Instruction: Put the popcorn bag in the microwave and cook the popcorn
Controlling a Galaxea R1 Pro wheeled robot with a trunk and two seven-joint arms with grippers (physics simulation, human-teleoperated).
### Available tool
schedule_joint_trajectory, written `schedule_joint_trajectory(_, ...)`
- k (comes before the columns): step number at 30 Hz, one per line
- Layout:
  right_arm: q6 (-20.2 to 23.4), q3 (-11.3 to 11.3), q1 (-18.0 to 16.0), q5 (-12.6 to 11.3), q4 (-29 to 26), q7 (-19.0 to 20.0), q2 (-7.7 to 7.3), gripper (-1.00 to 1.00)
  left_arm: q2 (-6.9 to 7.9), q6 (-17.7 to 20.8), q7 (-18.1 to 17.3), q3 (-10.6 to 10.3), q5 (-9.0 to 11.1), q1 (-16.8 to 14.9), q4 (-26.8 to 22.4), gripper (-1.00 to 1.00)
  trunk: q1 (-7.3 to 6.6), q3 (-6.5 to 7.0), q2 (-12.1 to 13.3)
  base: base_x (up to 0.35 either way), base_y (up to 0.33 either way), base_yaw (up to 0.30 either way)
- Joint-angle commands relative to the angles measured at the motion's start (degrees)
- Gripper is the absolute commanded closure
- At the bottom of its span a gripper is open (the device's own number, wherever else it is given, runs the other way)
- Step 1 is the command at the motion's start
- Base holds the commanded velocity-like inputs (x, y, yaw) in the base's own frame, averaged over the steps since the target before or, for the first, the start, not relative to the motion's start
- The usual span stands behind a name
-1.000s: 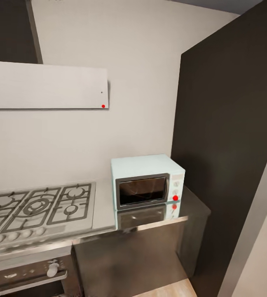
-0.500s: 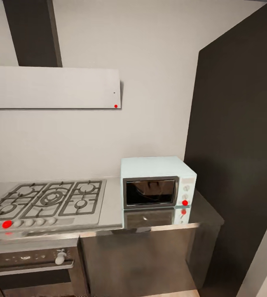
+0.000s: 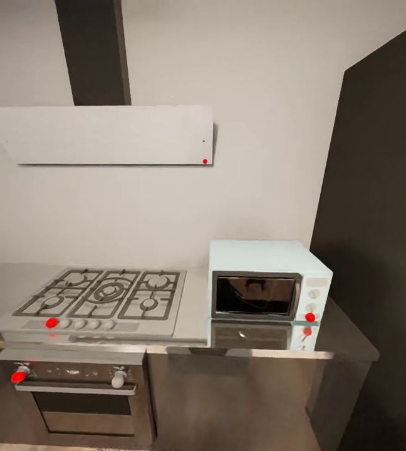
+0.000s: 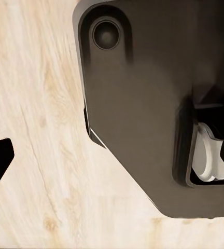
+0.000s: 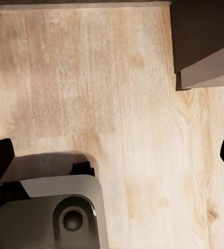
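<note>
Mint-blue and shut, the microwave (image 3: 269,280) stands at the right end of the countertop (image 3: 193,300), close to the back wall, its dark glass door facing the room and its knobs and red light on the side nearest the tall dark cabinet (image 3: 381,238). That spot leaves it beside the gas hob (image 3: 106,294), which takes the left part of the slab under the slanted white hood (image 3: 106,134), with the oven (image 3: 81,388) set below the hob. The popcorn bag cannot be found on the stretch of slab in the head view, so the search for it seems not finished.

Both arms appear tucked low for travel: each wrist camera looks down at the light wood floor (image 5: 117,78) and the robot's dark base (image 4: 143,104). On the right end effector (image 5: 112,155) the two dark fingertips sit at opposite edges of its picture, spread wide with nothing between them. Of the left end effector both dark tips show, at opposite edges of its picture, so it is spread wide too.

Against the picture from a second ago, the whole view has swung left and squared up to the units: the microwave now sits further right, and the hob and oven front show in full.
</note>
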Motion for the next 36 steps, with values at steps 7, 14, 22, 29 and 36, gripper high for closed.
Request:
schedule_joint_trajectory(7,-1.2,-0.4,-0.1,0.6,0.3,-0.2,-0.06,-1.00,0.02,0.3,-0.2,-0.5,0.0,0.0,-0.1,-1.00,0.02,-0.02,0.0,0.000,-0.189,0.074)
schedule_joint_trajectory(14,-12.5,-0.9,-0.1,0.6,-1.5,-0.3,-0.12,-1.00,0.09,0.2,-0.2,-0.4,0.0,0.0,-0.2,-1.00,0.02,-0.02,0.0,0.000,-0.119,0.002)
schedule_joint_trajectory(22,-29.9,-0.9,-0.1,0.5,-10.4,-0.1,1.08,-1.00,0.27,-2.0,-0.2,-0.4,0.0,0.0,-0.2,-1.00,0.02,-0.02,0.0,0.000,-0.004,0.000)
schedule_joint_trajectory(29,-31.1,-0.9,-0.1,0.4,-22.9,-0.1,5.04,-1.00,0.28,-2.1,-0.2,-0.4,0.0,0.0,-0.2,-1.00,0.02,-0.02,0.0,0.000,0.000,0.000)
schedule_joint_trajectory(36,-30.5,-0.8,-0.7,0.1,-33.3,-0.1,6.26,-1.00,0.28,-2.2,-0.2,-0.4,0.0,0.0,-0.2,-1.00,0.02,-0.02,0.0,0.000,0.000,0.000)
